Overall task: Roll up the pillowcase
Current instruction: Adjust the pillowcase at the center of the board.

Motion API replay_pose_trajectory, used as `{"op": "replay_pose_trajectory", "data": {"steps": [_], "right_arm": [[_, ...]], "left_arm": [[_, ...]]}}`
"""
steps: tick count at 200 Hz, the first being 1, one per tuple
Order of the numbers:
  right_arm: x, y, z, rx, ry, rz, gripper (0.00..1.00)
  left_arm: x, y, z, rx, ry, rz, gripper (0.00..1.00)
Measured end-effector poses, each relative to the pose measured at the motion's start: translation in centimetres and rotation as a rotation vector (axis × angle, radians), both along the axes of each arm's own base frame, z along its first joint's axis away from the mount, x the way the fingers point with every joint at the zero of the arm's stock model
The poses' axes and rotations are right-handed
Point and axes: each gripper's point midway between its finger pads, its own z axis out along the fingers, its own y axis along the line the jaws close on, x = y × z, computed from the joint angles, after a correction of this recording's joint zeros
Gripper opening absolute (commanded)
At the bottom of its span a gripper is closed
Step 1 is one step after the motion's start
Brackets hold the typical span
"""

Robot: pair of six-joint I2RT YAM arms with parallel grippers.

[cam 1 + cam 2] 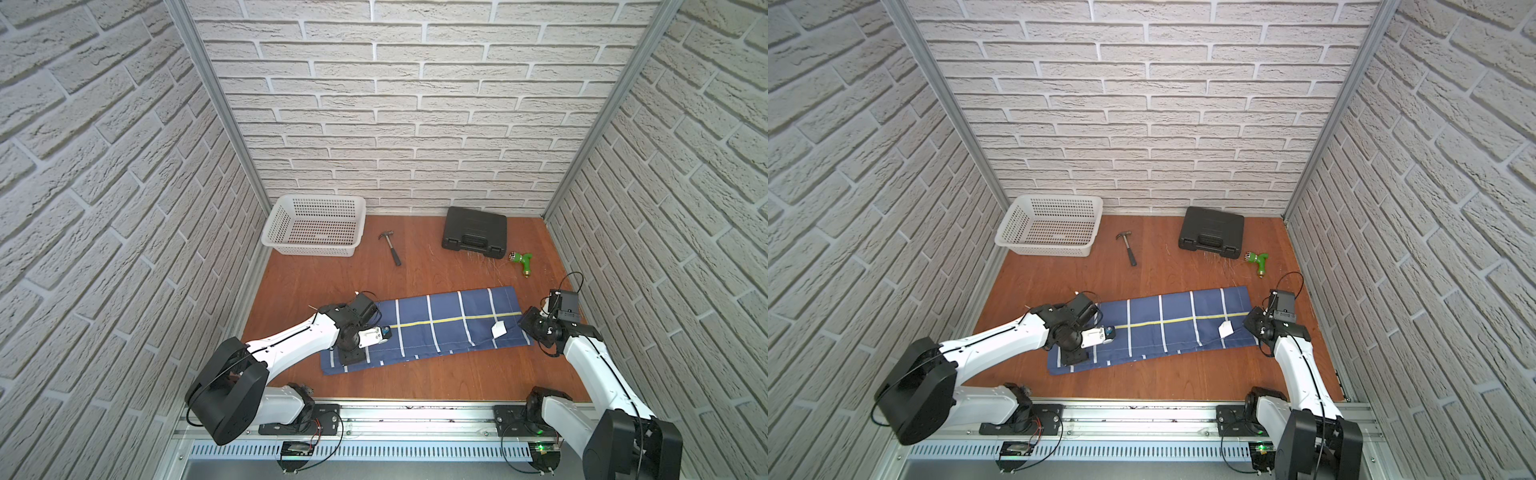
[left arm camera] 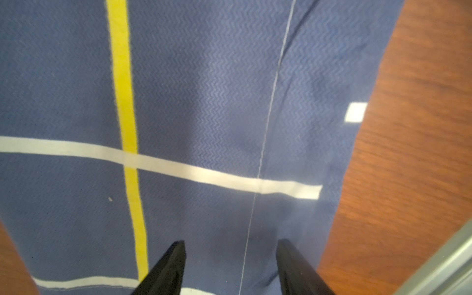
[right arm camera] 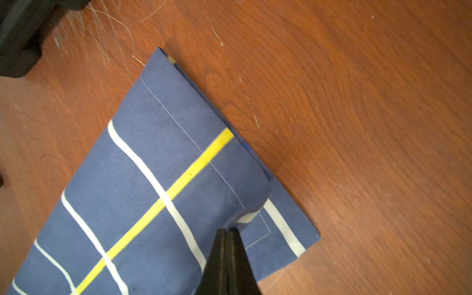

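The pillowcase [image 1: 436,328] [image 1: 1167,328], navy with white stripes and one yellow stripe showing, lies folded into a long strip across the wooden floor, its white tag [image 1: 498,329] lying near the right end. My left gripper [image 2: 231,255] points down over the strip's left end [image 1: 352,358], open, with bare cloth between the fingers. At the right end, my right gripper [image 3: 228,231] is shut on the raised edge of the pillowcase's [image 3: 153,178] top layer, near a corner. In both top views its fingertips are hidden under its black body [image 1: 534,328].
At the back stand a white plastic basket [image 1: 316,230], a hammer [image 1: 390,248], a black tool case [image 1: 473,235] and a green hose nozzle [image 1: 521,262]. Brick-pattern walls close in both sides. A metal rail [image 1: 415,415] runs along the front.
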Motion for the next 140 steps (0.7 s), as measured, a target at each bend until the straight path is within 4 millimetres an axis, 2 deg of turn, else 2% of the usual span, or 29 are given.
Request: {"op": "replay_pose_trajectory", "data": {"steps": [26,60,91,104,118,140], "right_arm": [[-1.0,0.0,-1.4,0.011,0.035,-0.019,0.02],[-1.2,-0.7,-2.4,0.010,0.076,-0.060,0.02],[-1.7,-1.4,-2.8,-0.007,0.108,-0.097,0.32],[-1.9,-1.7,-2.3,-0.016,0.122,-0.107,0.42],[-1.6,-2.2,-0.8,-0.040,0.114,-0.115,0.45],[0.3,-2.9,3.4,-0.087,0.032,-0.097,0.49]], "left_arm": [[-0.1,0.0,-0.1,-0.001,0.004,0.007,0.61],[-0.6,0.3,-0.8,0.016,0.027,0.009,0.61],[-1.0,0.4,-1.0,0.027,0.035,0.001,0.61],[-1.0,0.4,-1.1,0.030,0.036,-0.001,0.61],[-1.0,0.4,-1.2,0.036,0.039,-0.002,0.61],[-1.0,0.5,-1.2,0.037,0.037,-0.002,0.61]]}}
